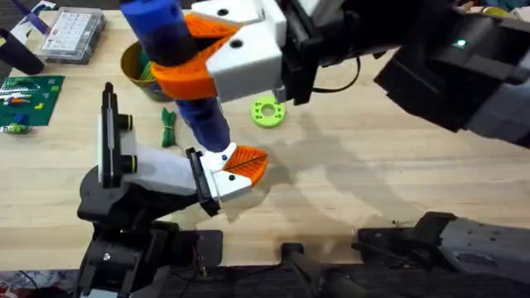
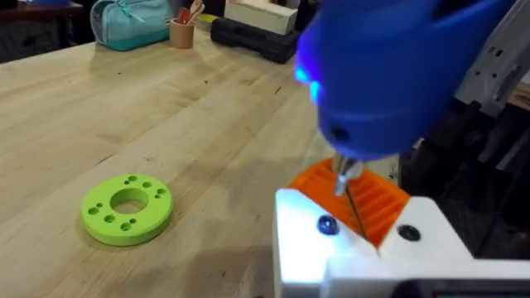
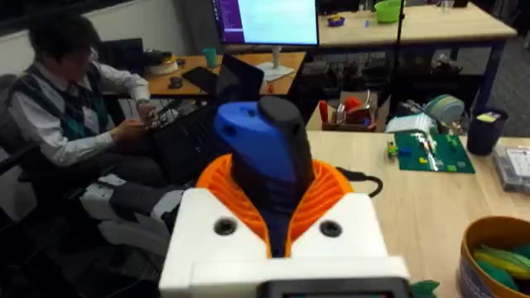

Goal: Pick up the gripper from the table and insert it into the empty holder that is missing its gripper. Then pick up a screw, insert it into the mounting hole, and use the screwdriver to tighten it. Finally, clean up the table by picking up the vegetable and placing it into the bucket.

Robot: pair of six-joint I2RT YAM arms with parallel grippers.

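Note:
My right gripper (image 1: 178, 51) reaches in from the upper right and is shut on the screwdriver (image 1: 195, 99), its orange pads clamping the thick blue handle (image 3: 263, 145). The screwdriver slants down to my left gripper (image 1: 257, 164), whose white fingers and orange pads stand shut together. In the left wrist view the short silvery tip (image 2: 354, 207) ends at the orange pads (image 2: 377, 199), above the white fingers. The dark-green vegetable (image 1: 168, 126) lies on the table left of the screwdriver. The bucket (image 1: 131, 64) stands behind, partly hidden.
A lime-green ring (image 1: 267, 112) with holes lies right of the screwdriver. A clear compartment box (image 1: 74, 33) and a green board (image 1: 29, 95) sit at the far left. The bucket (image 3: 489, 236) holds green and yellow pieces. A seated person shows behind the table.

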